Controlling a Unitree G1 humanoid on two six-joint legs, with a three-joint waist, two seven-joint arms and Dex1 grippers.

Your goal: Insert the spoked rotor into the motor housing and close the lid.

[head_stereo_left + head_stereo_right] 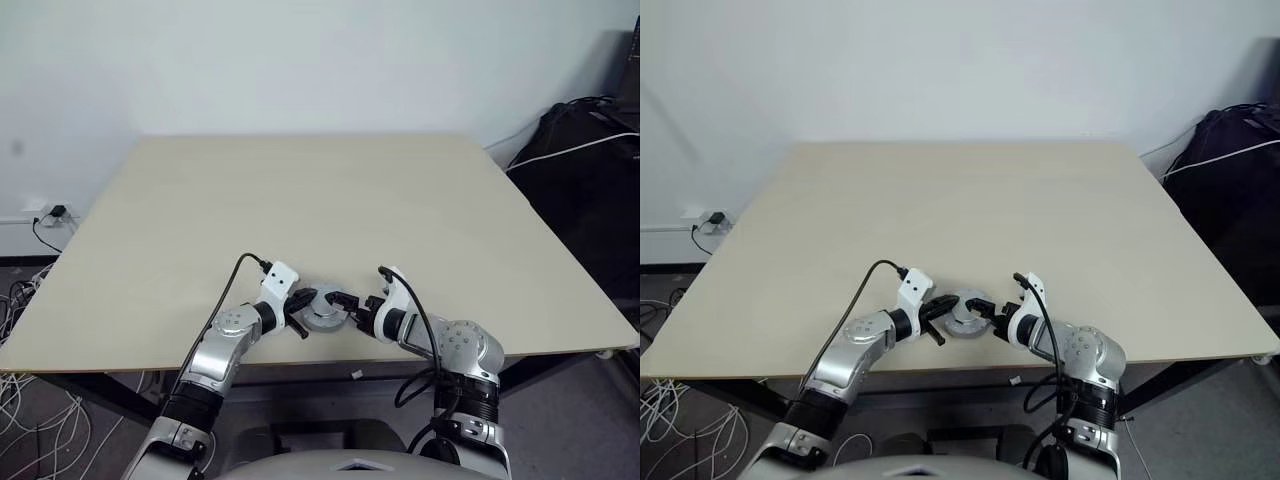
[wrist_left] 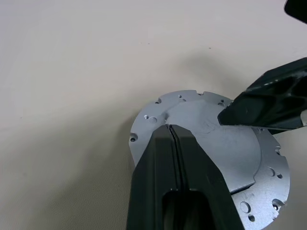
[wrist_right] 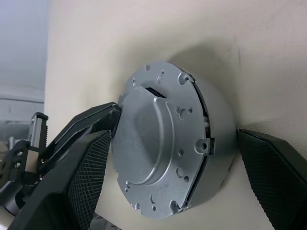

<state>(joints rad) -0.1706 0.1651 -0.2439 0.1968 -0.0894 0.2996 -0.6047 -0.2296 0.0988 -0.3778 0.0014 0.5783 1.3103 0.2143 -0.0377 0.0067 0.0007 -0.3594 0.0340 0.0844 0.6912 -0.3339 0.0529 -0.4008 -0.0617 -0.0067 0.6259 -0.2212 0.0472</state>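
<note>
Where the two arms meet at the near edge of the worktop [image 1: 200,200], the left hand [image 2: 171,132] has its two black fingers pressed together with no gap, tips resting on the raised centre of the lid [image 2: 211,143], gripping nothing. The lid sits on top of the motor housing [image 3: 218,122], a round silver-grey body lying flat on the worktop; a thin seam between them shows in the right wrist view. The right hand [image 3: 177,158] is spread wide, one finger on each side of the housing; whether the pads [image 3: 88,172] actually touch its wall cannot be made out. The copper windings and the spoked rotor are hidden, if inside, under the lid. From the head views the assembly is small and half covered by fingertips. Beyond the hands the worktop runs bare to the wall [image 1: 300,60].
</note>
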